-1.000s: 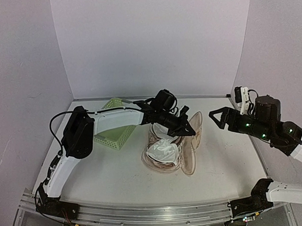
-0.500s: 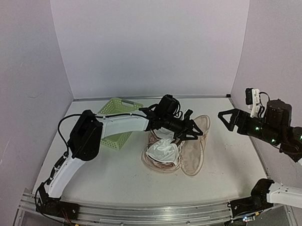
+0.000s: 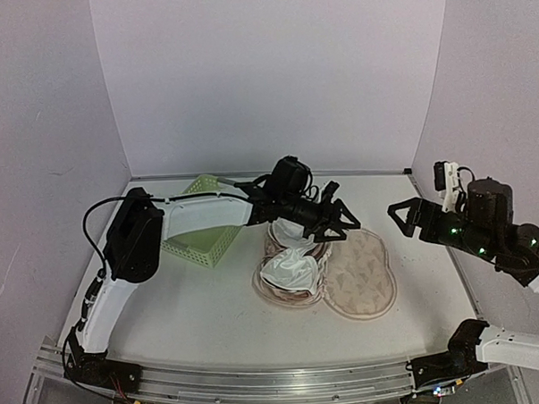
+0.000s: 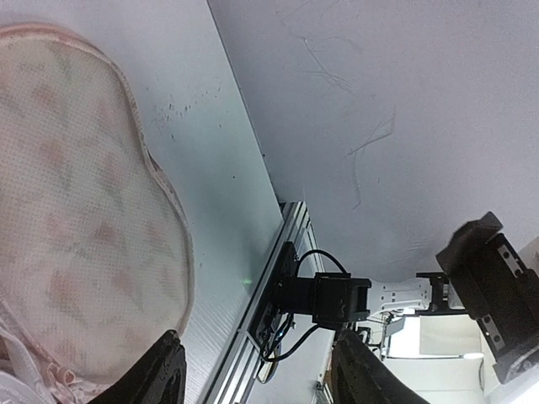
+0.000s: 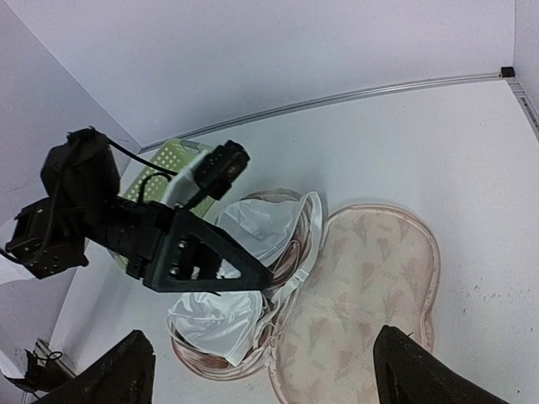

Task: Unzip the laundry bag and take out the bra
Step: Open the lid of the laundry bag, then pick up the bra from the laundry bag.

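looking down from the top external view, the beige padded peanut-shaped laundry bag [image 3: 362, 278] with small reddish-brown motifs lies unzipped and spread open on the white surface [image 3: 185, 313]. one half lies flat to the right, and the other holds the crumpled white fabric bra [image 3: 289, 271]. the left gripper [image 3: 342, 219] hangs over the far edge of the laundry bag, its jaws spread and holding nothing. the right gripper [image 3: 397, 221] hovers well off to the right, likewise spread and empty. a light green slotted plastic basket [image 3: 195, 247] stands just left of the laundry bag, partly under the left arm.

from the left wrist view, the dotted mesh face of the flat half fills the left side. the two fingers [image 4: 160, 379] stand wide apart with the table edge, its metal rail and the other arm's base between them.

from the right wrist view, the bra shows as white cups nested in the pink-edged half, with the left gripper just above them.

the unzipping looks finished, so the step in hand is taking the bra out. the next move likely calls for the left gripper to draw back toward the basket and the right gripper to come in to the laundry bag and close.
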You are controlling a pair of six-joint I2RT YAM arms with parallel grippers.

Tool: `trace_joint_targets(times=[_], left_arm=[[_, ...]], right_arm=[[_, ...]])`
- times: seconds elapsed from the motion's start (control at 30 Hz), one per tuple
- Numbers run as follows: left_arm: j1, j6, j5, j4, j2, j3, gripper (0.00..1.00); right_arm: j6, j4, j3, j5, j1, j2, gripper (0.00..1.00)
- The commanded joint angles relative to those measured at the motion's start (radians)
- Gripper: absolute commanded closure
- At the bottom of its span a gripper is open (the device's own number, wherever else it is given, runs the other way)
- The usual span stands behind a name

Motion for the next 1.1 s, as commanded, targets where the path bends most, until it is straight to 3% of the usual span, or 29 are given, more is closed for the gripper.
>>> trace_joint_targets(times=[0.0, 0.27, 0.5, 1.07], left_arm=[[0.040, 0.104, -0.038, -0.015, -0.196, -0.046, 0.39], [0.108, 0.217, -0.127, -0.112, -0.372, -0.209, 0.37], [0.170, 0.322, -0.252, -0.230, -0.526, -0.330, 0.35], [0.202, 0.547, -0.517, -0.430, -0.745, -0.434, 0.31]], right_arm=[[0.023, 0.018, 0.041, 0.023, 0.004, 0.049, 0.09], [0.062, 0.072, 0.047, -0.041, 0.004, 0.202, 0.11], [0.126, 0.165, 0.084, -0.206, 0.004, 0.430, 0.12], [0.347, 0.415, 0.256, -0.422, 0.004, 0.929, 0.20]])
